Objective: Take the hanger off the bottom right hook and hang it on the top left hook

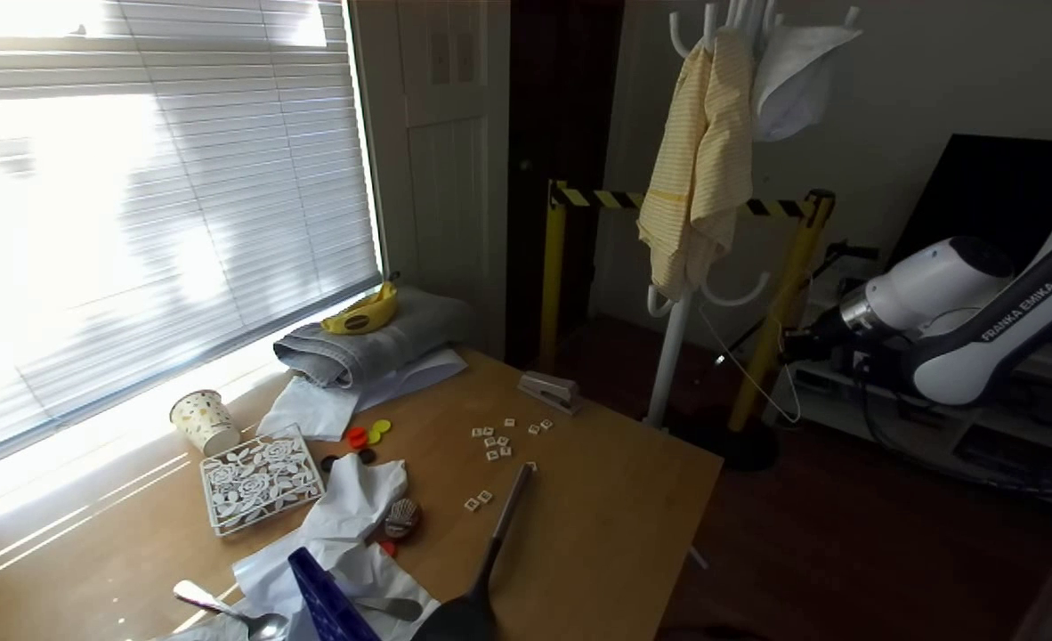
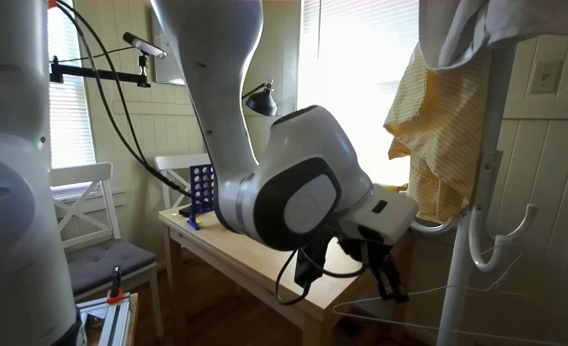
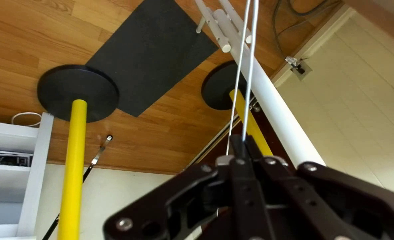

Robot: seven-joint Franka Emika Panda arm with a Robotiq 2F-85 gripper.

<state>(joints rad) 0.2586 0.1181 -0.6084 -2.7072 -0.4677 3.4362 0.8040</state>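
The thin wire hanger (image 1: 745,374) shows at the lower part of the white coat rack (image 1: 671,365) in both exterior views. Its upper end meets the lower hook (image 2: 500,247) in an exterior view; I cannot tell whether it bears on the hook. My gripper (image 2: 399,295) is at the hanger's robot-side part. In the wrist view the gripper (image 3: 245,141) is closed with one hanger wire (image 3: 252,50) between its fingertips; a second wire runs beside the fingers. An upper hook (image 1: 677,36) shows beside the pale yellow garment (image 1: 699,169).
A white hat (image 1: 797,85) hangs high on the rack. A yellow post (image 1: 780,312) with striped tape stands behind it. The wooden table (image 1: 615,499), holding a stapler (image 1: 550,390) and small items, stands beside the rack. A white shelf (image 3: 33,186) shows in the wrist view.
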